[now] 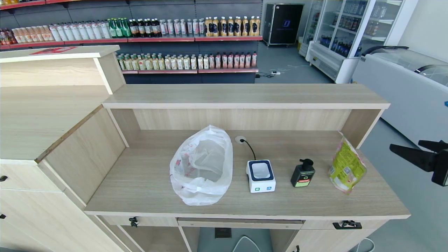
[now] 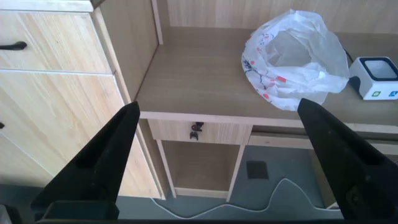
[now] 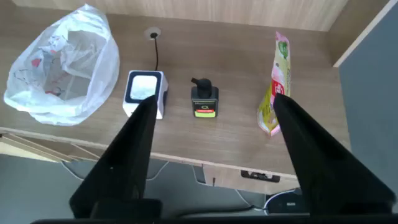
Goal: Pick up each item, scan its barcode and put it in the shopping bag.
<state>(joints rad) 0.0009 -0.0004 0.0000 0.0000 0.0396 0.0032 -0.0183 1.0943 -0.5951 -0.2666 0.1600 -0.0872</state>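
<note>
Emptily, left claw (image 2: pixel 217 106) and right claw (image 3: pixel 214 99) gape near wooden counter (image 1: pixel 140 182), shelves (image 1: pixel 161 39) beyond.

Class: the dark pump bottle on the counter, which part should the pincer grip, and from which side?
Probably the squat body of the pump bottle, below the pump head. It stands upright with gaps toward the scanner and the pouch, so the right pincer should come level from the near edge of the counter, one finger each side.

The wooden counter (image 1: pixel 140 182) bears, left to right, a shopping bag (image 1: pixel 202 166) (white, crumpled), a scanner (image 1: pixel 260 175), a pump bottle (image 1: pixel 303 173) and a green pouch (image 1: pixel 346 166).
</note>
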